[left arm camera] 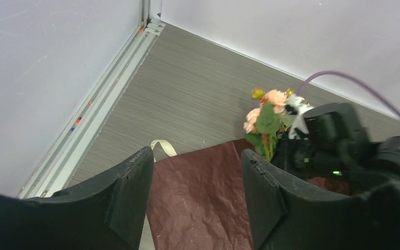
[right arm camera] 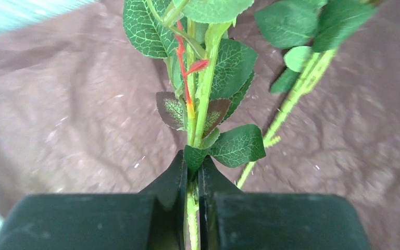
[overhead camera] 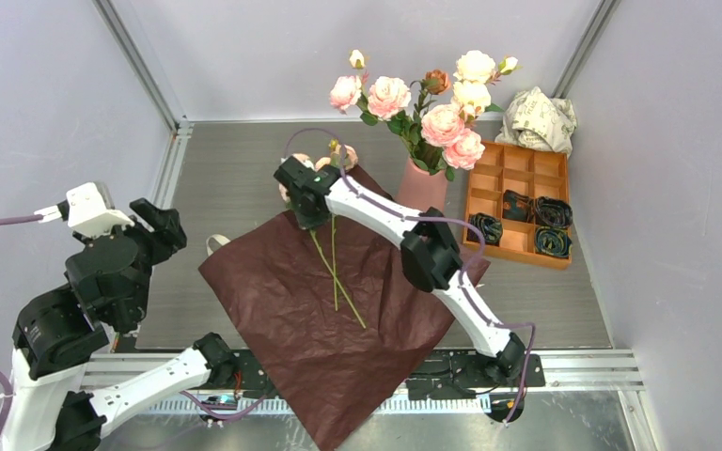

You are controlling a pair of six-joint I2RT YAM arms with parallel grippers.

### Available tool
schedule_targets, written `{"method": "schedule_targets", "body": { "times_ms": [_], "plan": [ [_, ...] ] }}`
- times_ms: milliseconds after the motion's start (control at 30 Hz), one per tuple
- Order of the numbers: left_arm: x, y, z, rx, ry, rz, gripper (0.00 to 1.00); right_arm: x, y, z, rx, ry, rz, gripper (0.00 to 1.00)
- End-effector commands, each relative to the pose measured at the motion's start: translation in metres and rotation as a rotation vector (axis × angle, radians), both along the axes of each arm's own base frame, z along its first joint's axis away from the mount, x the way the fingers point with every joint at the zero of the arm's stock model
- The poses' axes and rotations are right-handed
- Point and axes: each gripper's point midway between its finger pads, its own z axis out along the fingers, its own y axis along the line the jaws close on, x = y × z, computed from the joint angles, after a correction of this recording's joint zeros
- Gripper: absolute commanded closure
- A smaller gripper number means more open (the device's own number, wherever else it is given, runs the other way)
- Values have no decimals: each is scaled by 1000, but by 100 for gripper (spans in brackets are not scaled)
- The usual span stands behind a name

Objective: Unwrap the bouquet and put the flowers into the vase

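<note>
Top external view gives us the layout around the vase [overhead camera: 421, 188], which stands toward the far side of the surface [overhead camera: 235, 169] with most of the flowers [overhead camera: 432, 103] standing in it. Just in front of the vase and to its left, the dark red paper [overhead camera: 320, 319] lies spread flat, so we judge the unwrapping done. On that paper, left of the vase, the right tool [overhead camera: 306, 202] is down over the last stems [overhead camera: 334, 268]. Their blooms lie just left of the vase and their cut ends trail away from it toward the near edge.

Right wrist view settles the grip. The right tool is clenched on a rose stem [right arm camera: 203, 94] just below its lowest leaves, and a second stem [right arm camera: 297, 96] lies loose beside it on the paper, outside the jaws. The left tool [left arm camera: 197, 156] hangs released, jaws wide and holding nothing, well to the left of the vase, near the paper's left corner and a cream ribbon [left arm camera: 162, 148].

We take the step in hand to be picking up one of the last flowers. As we judge it, the next move calls for lifting the stem clear of the paper and carrying it right toward the vase. It then needs tipping upright, with the cut end threaded down among the crowded stems without knocking the vase or dragging the loose stem along.
</note>
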Motion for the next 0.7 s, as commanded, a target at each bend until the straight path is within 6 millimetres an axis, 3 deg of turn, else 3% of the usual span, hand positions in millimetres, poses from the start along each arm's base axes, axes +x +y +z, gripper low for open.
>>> {"method": "schedule_targets", "body": {
  "times_ms": [0,367,567,667],
  "plan": [
    [-4,4,2,-38,-20,1,38,3,0,159,236,-229,18,99],
    [-10,7,-1,-61,-18,-4,38,-50,-37,349,508,-510,135,99],
    [-10,4,-1,-73,-16,-17,38,-86,-63,413,658,-607,179,99],
    [-10,3,-2,-83,-15,-23,39,-99,-74,428,702,-636,186,99]
  ]
}}
